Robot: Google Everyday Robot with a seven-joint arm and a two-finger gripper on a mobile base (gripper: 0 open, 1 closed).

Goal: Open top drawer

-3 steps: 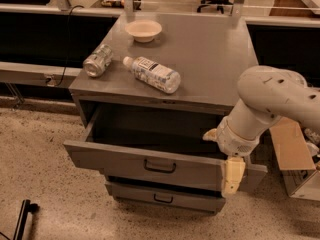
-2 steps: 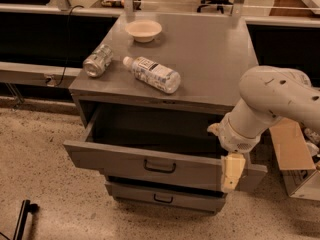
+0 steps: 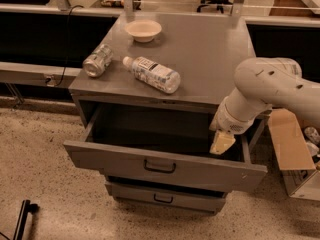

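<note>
Top drawer stands open, hand just over its right end.

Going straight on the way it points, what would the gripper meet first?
Probably the top drawer: the gripper points down into its open right end, toward the floor or front wall; depth is unclear.

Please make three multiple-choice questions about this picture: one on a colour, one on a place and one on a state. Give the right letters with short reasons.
1. The bowl on the cabinet is: A red; B white; C black.
2. The pincer is: A in the bowl; B under the cabinet; C above the right end of the top drawer.
3. The top drawer is: A pulled open; B shut; C taken out.

B: the bowl looks pale white. C: the pincer hangs over the drawer's right end. A: the drawer's dark inside shows.
</note>
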